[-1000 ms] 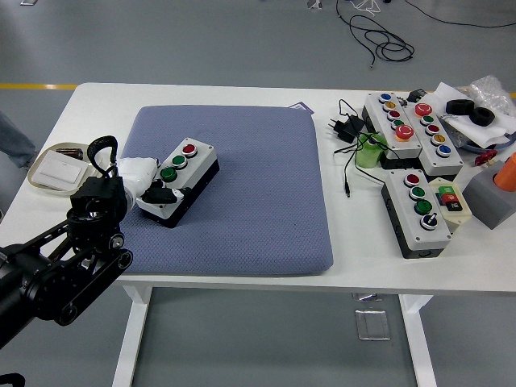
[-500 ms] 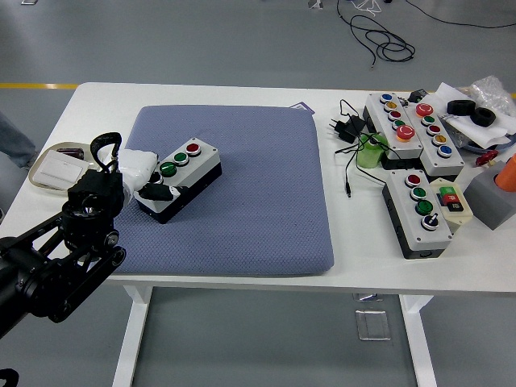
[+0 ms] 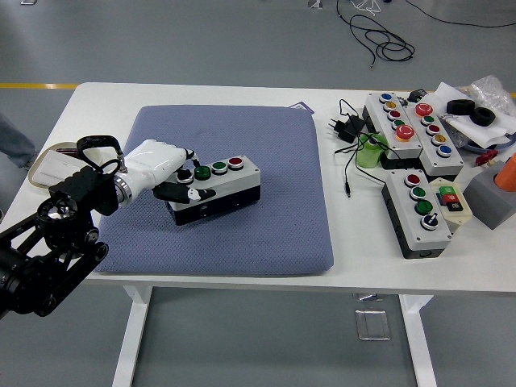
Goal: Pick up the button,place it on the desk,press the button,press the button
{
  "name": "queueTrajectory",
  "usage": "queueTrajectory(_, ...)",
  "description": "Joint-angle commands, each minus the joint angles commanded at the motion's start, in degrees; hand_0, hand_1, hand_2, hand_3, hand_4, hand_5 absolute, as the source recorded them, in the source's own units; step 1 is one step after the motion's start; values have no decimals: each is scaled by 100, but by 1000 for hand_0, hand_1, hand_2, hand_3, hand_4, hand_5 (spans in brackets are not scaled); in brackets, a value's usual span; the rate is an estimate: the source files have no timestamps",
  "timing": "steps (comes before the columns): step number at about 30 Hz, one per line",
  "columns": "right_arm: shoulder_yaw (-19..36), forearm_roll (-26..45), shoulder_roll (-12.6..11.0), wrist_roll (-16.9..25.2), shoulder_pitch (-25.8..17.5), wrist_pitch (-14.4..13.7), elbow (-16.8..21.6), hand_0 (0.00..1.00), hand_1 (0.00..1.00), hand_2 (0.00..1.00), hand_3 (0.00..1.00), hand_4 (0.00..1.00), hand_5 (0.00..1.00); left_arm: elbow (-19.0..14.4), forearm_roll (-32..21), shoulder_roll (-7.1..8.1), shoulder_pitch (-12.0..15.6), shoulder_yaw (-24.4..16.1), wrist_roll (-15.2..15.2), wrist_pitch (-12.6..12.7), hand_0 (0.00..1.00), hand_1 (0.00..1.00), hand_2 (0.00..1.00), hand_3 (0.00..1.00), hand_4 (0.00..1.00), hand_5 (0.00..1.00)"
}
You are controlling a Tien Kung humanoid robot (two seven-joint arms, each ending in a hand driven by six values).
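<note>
So far my left hand (image 3: 165, 167) is clamped on the near end of the button box (image 3: 216, 189), which is held just above the blue pad (image 3: 266, 218); both presses remain undone.

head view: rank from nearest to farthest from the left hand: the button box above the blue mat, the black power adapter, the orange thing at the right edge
1. Button box, grasped by the left hand above the blue mat.
2. Black power adapter, past the mat's far right corner.
3. Orange thing, at the table's right edge.
</note>
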Motion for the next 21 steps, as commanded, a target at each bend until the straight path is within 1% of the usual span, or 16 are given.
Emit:
queueTrajectory(1,0,0,1,0,0,0,0,639,473,616,562,303,223,8,0,10,-8,0,-154,89,342,258,224,278,391,2)
queueTrajectory(2,1,-4,0,1,1,2,0,639,473,616,562,303,223,32,0,57,-46,25,-390,283,342,258,224,278,391,2)
queueTrajectory(4,1,-3,0,0,2,2,0,639,473,616,562,303,223,67,0,114,-111,121,-758,585,342,258,224,278,391,2)
queueTrajectory(5,4,-6,1,-1,3,2,0,639,473,616,562,303,222,88,0,123,-133,162,-890,679,349,273,225,273,397,2)
queueTrajectory(8,-3,-12,1,-5,10,7,0,639,473,616,562,303,222,203,0,110,-169,273,-1088,829,349,273,225,273,397,2)
queueTrajectory(11,1,-27,3,-7,15,10,0,640,472,617,562,304,223,284,0,93,-170,341,-1170,832,348,275,230,276,407,2)
queueTrajectory(13,7,-30,5,-8,14,7,0,640,472,617,562,304,223,305,0,84,-139,348,-1190,883,348,275,230,276,407,2)
queueTrajectory(15,14,-29,6,-6,11,5,0,640,472,617,562,304,223,276,0,65,-94,268,-1159,992,348,275,230,276,407,2)
queueTrajectory(16,19,-34,6,-6,10,5,0,640,472,617,562,304,223,259,0,57,-80,233,-1139,1048,348,275,230,276,407,2)
queueTrajectory(17,25,-44,6,-6,10,7,0,640,473,616,562,303,222,219,0,39,-55,162,-1092,1145,359,292,287,327,451,2)
queueTrajectory(20,35,-61,9,-7,8,10,0,640,473,616,562,303,222,87,0,18,-3,2,-939,1406,359,292,287,327,451,2)
queueTrajectory(21,36,-67,9,-6,8,12,0,640,473,616,562,303,222,3,-80,28,22,-41,-843,1396,359,292,287,327,451,2)
